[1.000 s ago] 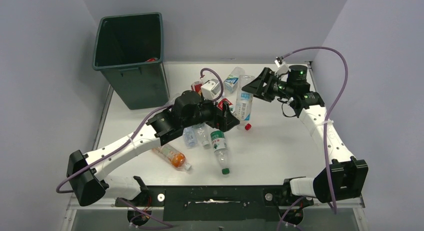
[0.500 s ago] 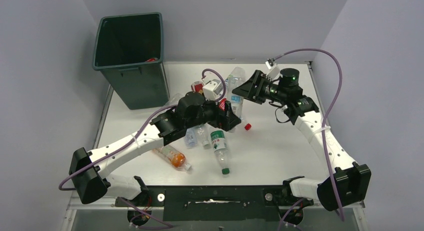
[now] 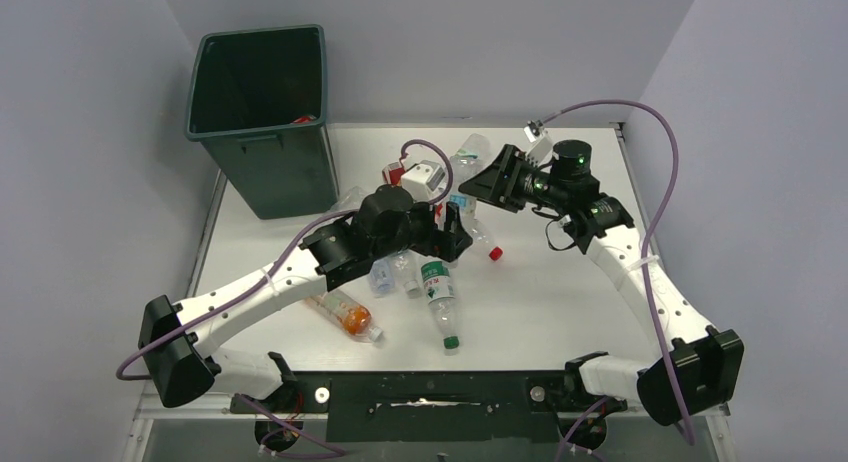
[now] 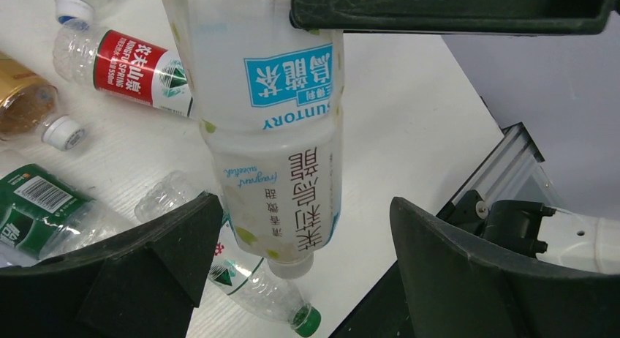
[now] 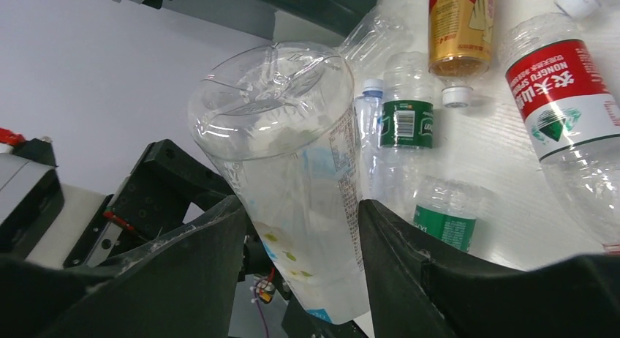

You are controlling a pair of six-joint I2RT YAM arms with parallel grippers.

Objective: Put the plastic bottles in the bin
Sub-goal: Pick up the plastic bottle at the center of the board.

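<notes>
My right gripper [image 3: 480,187] is shut on a clear Suntory bottle with a blue label [image 3: 470,154] and holds it tilted above the table; its fingers press both sides of the bottle [image 5: 292,155]. My left gripper [image 3: 455,227] is open. Its fingers [image 4: 183,235] stand wide on both sides of that bottle's cap end [image 4: 278,133] without touching it. The dark green bin [image 3: 255,134] stands at the far left, with something red [image 3: 303,119] inside. Several more bottles lie on the table: a green-label one [image 3: 440,297], an orange one [image 3: 345,312] and clear ones [image 3: 392,272].
Under the grippers lie a red-label bottle [image 4: 139,60], an amber bottle [image 4: 22,104] and a green-capped bottle [image 4: 270,294]. A red cap [image 3: 494,252] shows beside the left gripper. The table's right edge and rail [image 4: 504,170] are near. Purple cables loop over both arms.
My right gripper has moved left with the blue-label bottle, bringing it between the left gripper's open fingers. The left gripper has stayed nearly in place.
</notes>
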